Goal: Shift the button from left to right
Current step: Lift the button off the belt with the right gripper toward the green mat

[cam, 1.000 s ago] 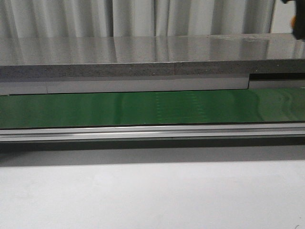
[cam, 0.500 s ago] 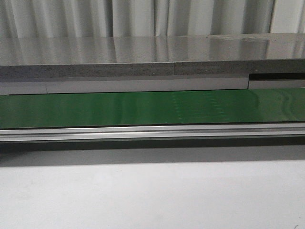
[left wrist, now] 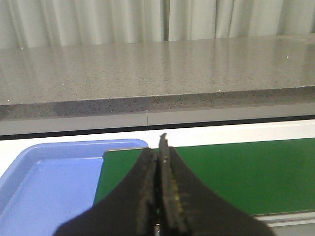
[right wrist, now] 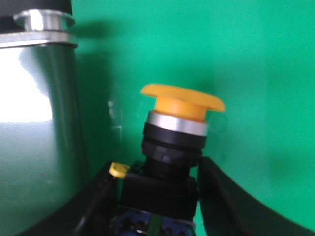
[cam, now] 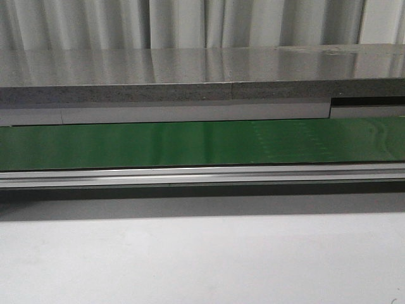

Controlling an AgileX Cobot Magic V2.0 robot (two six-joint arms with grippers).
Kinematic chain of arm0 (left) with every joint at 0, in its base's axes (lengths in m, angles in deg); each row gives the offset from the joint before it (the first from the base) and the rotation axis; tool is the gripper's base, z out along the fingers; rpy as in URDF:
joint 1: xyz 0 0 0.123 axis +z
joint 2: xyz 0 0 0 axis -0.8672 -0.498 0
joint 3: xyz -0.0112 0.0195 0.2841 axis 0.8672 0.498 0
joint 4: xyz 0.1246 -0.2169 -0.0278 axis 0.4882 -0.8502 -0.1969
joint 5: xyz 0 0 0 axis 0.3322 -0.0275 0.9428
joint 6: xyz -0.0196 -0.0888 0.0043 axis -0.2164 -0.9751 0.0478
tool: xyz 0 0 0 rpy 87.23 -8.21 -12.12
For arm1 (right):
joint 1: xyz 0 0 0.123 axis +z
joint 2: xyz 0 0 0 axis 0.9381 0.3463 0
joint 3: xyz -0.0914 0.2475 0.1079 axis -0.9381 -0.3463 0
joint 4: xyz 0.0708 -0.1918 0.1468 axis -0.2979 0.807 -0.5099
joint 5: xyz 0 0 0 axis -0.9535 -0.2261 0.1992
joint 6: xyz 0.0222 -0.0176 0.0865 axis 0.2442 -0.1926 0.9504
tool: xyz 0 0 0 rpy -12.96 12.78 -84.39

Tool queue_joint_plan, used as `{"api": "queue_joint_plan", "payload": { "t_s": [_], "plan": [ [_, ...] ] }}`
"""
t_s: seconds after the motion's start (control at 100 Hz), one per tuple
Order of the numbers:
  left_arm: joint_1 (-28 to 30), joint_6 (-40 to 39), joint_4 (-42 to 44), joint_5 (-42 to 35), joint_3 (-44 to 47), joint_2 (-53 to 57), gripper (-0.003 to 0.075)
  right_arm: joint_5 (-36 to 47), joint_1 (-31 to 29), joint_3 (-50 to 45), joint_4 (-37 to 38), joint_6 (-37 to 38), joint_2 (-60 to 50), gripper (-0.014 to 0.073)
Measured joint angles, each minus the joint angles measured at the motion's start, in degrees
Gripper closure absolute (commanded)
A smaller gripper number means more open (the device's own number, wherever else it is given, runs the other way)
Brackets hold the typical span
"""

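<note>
The button (right wrist: 170,147) has a round yellow-orange cap, a silvery collar and a black boxy body. It shows only in the right wrist view. My right gripper (right wrist: 160,172) is shut on its black body, with a dark finger on each side, and the cap points away over the green belt (right wrist: 246,59). My left gripper (left wrist: 158,147) is shut and empty, over the line where the blue tray (left wrist: 44,182) meets the green belt (left wrist: 236,172). Neither gripper shows in the front view.
A shiny metal roller (right wrist: 34,137) stands close beside the button. In the front view the green belt (cam: 190,144) runs across behind a silver rail (cam: 190,175), with a grey stone counter (cam: 190,69) and curtains behind and a white table surface (cam: 190,259) in front.
In the front view a dark and orange shape in the top right corner has left the view. Faint marks on the green belt have shifted to the right.
</note>
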Motion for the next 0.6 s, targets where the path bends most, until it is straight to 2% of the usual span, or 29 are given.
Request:
{"api": "queue_joint_plan", "payload": {
  "t_s": [0.18,0.45,0.6],
  "plan": [
    [0.0,0.0,0.0,0.0,0.0,0.0,0.0741,0.0,0.0,0.0,0.0,0.0,2.02,0.0314],
    [0.0,0.0,0.0,0.0,0.0,0.0,0.0741,0.13,0.0,0.0,0.0,-0.11,2.01,0.0129],
    [0.0,0.0,0.0,0.0,0.0,0.0,0.0741,0.13,-0.12,0.0,0.25,-0.11,2.01,0.0102]
  ]
}}
